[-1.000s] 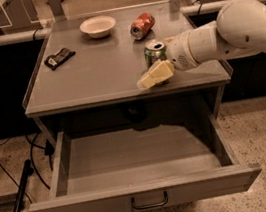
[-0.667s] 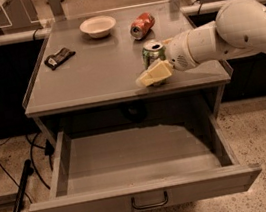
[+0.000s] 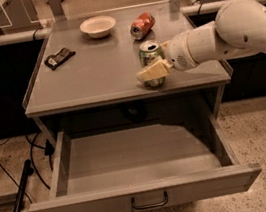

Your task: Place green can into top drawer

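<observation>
Over the last second little was altered but the gripper's closing: the green can [image 3: 150,50] was left standing upright on the table [image 3: 103,77], toward 4 o'clock of its top; the gripper [image 3: 155,67] was kept where it had been, reached in from 3 o'clock and set against the can's lower half; it was still closing on the can; the can was not yet lifted; the top drawer [image 3: 89,206] was seen pulled open at 6 o'clock of the can; a grasp was therefore judged to be settling, with the lift and the lowering into the drawer still owed; the orange-red can [image 3: 142,25] lay apart at 12 o'clock.
</observation>
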`<state>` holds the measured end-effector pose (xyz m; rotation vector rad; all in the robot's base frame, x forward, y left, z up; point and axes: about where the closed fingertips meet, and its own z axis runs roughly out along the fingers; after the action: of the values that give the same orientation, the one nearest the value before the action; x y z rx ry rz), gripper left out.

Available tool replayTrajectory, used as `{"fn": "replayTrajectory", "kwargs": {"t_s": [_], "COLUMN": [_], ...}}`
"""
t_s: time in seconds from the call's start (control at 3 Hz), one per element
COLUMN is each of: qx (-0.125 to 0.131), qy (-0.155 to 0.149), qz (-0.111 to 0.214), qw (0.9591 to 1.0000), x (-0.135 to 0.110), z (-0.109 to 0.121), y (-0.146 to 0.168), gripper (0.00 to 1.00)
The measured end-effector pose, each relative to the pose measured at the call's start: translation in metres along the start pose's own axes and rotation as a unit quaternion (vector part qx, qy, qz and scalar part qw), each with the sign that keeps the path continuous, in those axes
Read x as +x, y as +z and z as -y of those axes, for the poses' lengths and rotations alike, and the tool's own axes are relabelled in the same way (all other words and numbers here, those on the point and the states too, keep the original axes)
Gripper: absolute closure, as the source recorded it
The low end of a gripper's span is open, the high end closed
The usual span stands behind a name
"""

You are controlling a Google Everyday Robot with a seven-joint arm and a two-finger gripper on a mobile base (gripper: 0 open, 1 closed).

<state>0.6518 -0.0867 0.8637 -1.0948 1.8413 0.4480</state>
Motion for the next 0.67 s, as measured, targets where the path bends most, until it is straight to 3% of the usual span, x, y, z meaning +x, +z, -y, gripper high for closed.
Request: {"fn": "replayTrajectory", "kwargs": {"t_s": [0.33,0.67], "qx": [-0.003,-0.032], "qy": [0.001,0.014], "qz": [0.002,0.020], "qw": [1.0000,0.9992], "x": [0.001,0.006], "z": [0.001,0.007], "y": [-0.002,-0.018], "gripper": [0.96,1.00]}}
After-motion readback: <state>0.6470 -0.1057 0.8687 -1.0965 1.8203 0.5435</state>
